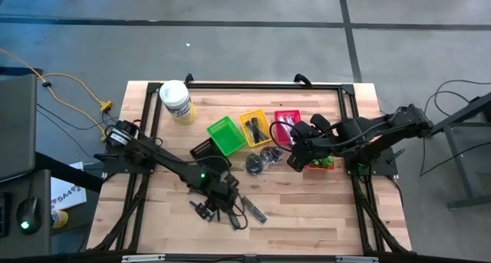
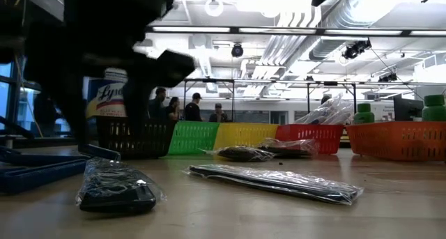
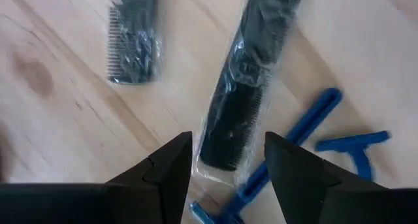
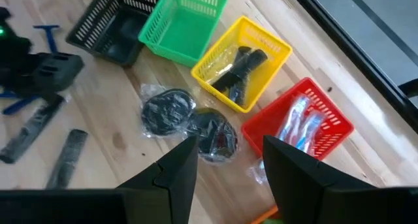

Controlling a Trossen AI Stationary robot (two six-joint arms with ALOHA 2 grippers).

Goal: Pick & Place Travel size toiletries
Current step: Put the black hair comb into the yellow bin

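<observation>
Two black combs in clear bags [image 3: 235, 119] [image 3: 130, 41] lie flat on the wooden table, with blue T-shaped razors [image 3: 313, 119] beside them. My left gripper [image 3: 225, 165] hovers open over the near end of the longer comb, one finger on either side and clear of it. Two bagged dark round pieces [image 4: 166, 110] [image 4: 212, 132] lie in front of the baskets. My right gripper [image 4: 228, 162] hangs open high above them, holding nothing. In the high view my left gripper [image 1: 219, 202] is near the front and my right gripper [image 1: 295, 152] is by the baskets.
A row of small baskets stands mid-table: black [image 1: 203, 149], green [image 1: 226, 134], yellow [image 1: 255, 127] with dark pieces inside, red [image 1: 286, 125] with clear packets. An orange basket [image 2: 397, 138] holds green bottles. A white tub [image 1: 176, 102] stands at the far left.
</observation>
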